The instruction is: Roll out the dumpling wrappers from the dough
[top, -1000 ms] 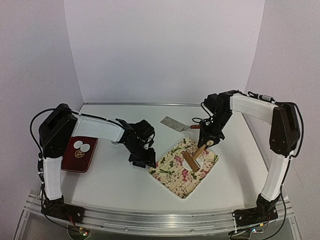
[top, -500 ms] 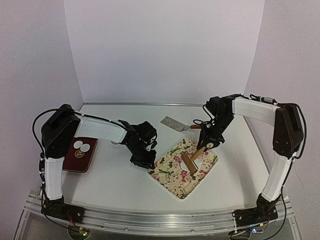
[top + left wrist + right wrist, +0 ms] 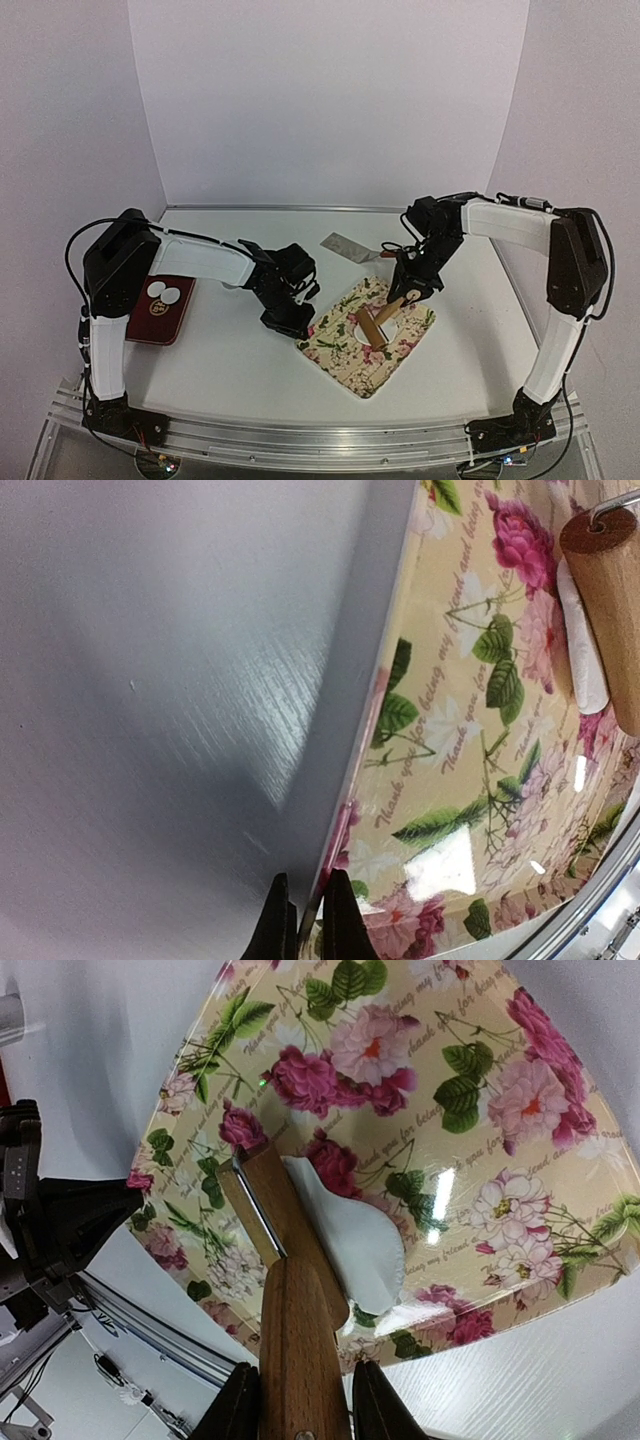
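A wooden rolling pin (image 3: pixel 378 322) lies on a floral mat (image 3: pixel 345 352), its roller on a flattened piece of white dough (image 3: pixel 352 1238). My right gripper (image 3: pixel 408 290) is shut on the pin's handle (image 3: pixel 300 1360). My left gripper (image 3: pixel 290 322) is shut on the mat's left edge (image 3: pixel 345 780), a finger on each side of it. The roller's end (image 3: pixel 610 590) and the dough (image 3: pixel 580 650) show in the left wrist view. Two dumpling wrappers (image 3: pixel 165 293), small white discs, lie on a dark red tray (image 3: pixel 160 318) at the left.
A metal scraper (image 3: pixel 345 246) with a red handle lies behind the mat. White walls enclose the table at the back and sides. A metal rail (image 3: pixel 300 440) runs along the near edge.
My right gripper has moved left and nearer, rolling the pin across the mat towards its near-left side. My left gripper has stayed on the mat's edge.
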### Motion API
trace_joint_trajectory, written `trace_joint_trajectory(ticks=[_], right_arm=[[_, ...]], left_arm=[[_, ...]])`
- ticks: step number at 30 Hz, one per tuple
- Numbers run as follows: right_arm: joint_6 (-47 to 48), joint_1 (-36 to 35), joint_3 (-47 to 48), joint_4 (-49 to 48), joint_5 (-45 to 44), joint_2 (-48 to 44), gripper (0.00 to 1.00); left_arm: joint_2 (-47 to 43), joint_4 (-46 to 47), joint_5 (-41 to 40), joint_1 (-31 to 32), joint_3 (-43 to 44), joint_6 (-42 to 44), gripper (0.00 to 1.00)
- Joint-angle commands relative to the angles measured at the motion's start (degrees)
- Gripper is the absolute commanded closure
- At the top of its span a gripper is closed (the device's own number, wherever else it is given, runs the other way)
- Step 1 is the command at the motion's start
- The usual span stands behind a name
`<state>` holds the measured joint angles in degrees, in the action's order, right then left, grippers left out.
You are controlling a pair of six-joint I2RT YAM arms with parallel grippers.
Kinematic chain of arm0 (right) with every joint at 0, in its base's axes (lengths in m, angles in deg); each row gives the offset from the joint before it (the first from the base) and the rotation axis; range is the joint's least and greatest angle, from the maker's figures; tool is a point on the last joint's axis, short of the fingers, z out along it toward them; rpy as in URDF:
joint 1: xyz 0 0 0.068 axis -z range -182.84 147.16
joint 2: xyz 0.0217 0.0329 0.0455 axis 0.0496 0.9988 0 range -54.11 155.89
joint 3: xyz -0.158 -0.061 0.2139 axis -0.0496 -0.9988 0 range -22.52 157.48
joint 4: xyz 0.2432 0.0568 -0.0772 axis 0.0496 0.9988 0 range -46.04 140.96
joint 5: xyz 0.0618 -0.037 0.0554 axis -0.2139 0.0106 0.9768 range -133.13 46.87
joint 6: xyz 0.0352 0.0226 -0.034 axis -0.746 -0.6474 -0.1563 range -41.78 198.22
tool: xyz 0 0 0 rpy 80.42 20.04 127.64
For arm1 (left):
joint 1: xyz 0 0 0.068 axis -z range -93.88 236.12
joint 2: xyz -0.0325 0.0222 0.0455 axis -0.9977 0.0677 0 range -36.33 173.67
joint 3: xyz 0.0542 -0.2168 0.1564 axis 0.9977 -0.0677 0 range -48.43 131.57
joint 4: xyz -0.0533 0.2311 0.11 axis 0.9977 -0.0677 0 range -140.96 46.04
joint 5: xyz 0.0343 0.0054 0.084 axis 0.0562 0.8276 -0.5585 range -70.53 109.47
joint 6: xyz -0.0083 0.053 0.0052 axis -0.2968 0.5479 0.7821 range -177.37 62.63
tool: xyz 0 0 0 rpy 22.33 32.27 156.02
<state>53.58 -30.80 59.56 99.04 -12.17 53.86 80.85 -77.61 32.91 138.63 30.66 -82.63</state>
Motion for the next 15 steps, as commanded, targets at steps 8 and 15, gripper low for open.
trace_joint_trajectory(ticks=[8, 15], right_arm=[[-2.8, -4.5, -5.0, 1.3, -16.6, 11.8, 1.00], [-3.8, -5.9, -3.5, 1.4, -17.8, 14.4, 1.00]], left_arm=[[2.4, -1.2, -1.4, 0.9, -0.1, -1.8, 1.00], [2.4, -0.7, -1.1, 0.9, -0.2, -2.3, 1.00]])
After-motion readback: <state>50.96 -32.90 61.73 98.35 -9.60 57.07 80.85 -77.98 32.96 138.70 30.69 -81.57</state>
